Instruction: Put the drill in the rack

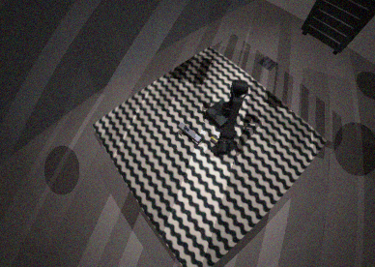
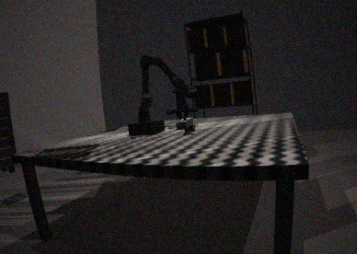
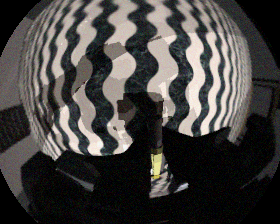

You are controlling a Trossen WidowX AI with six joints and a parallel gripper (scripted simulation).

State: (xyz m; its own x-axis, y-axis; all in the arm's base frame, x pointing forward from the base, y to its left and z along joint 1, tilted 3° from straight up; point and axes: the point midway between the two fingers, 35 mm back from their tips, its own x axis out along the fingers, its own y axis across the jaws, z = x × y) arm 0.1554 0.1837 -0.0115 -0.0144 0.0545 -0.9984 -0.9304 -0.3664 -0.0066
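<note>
The scene is very dim. My gripper hangs low over the zigzag-patterned table, just in front of the arm's base. It is shut on a thin dark drill with a yellow part, which points away from the wrist camera towards the table top. A small grey oblong piece lies flat on the table a little to the left of the gripper; I cannot tell whether it is the rack or the key block. The key itself is not distinguishable.
A dark shelf unit stands behind the table. The table's edges and legs show in the exterior view. Shadow patches fall on the table top under the gripper in the wrist view.
</note>
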